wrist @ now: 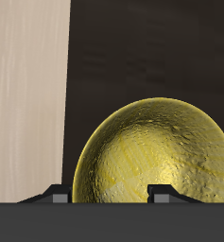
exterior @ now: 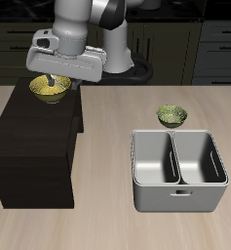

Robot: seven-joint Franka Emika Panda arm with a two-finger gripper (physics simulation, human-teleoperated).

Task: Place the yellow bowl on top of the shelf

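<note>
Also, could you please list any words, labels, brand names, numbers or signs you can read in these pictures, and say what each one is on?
None: no readable text shows in either view.
The yellow bowl carries only a mottled pattern, no writing.
The shelf, the grey metal two-compartment bin, the greener bowl and the robot's hand show no labels, numbers or signs.

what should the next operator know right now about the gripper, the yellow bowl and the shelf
Gripper: over the back of the large dark brown wooden shelf, at the small round yellow bowl; open or shut cannot be told.
Yellow bowl: at the shelf's flat top, under the fingers; whether it rests there is unclear.
Greener bowl: on the table behind the grey metal two-compartment bin.
Done: bowl carried to the shelf.
Left: confirm it is seated, release, lift clear.
</note>
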